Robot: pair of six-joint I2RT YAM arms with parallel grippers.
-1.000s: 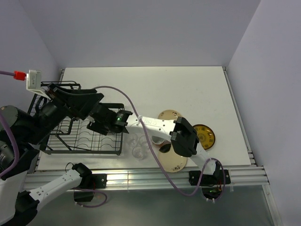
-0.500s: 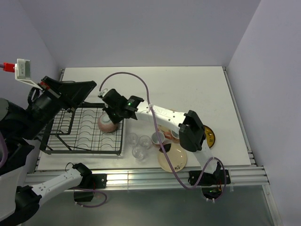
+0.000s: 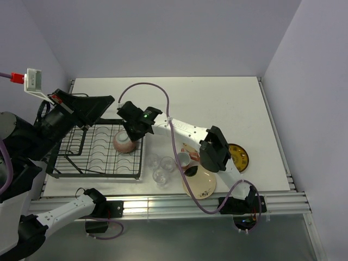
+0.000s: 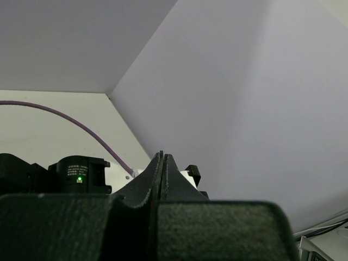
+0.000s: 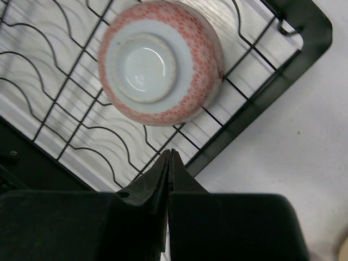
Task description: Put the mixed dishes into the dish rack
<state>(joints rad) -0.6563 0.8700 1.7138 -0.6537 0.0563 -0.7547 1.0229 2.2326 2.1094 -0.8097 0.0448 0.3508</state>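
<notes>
A pink bowl [image 5: 160, 62] sits upside down on the grid base of the dish rack [image 5: 255, 109], close to the right gripper [image 5: 168, 155], whose fingers [image 5: 157, 176] are pressed together and empty. The left gripper [image 4: 162, 159], raised toward the wall, also has its fingers together. Three clear glasses [image 3: 160, 167] and a cream plate [image 3: 201, 184] stand on the table [image 3: 217, 103].

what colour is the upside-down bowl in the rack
Bowl: fine red-pink pattern, plain white base; right wrist view shows it best.
</notes>
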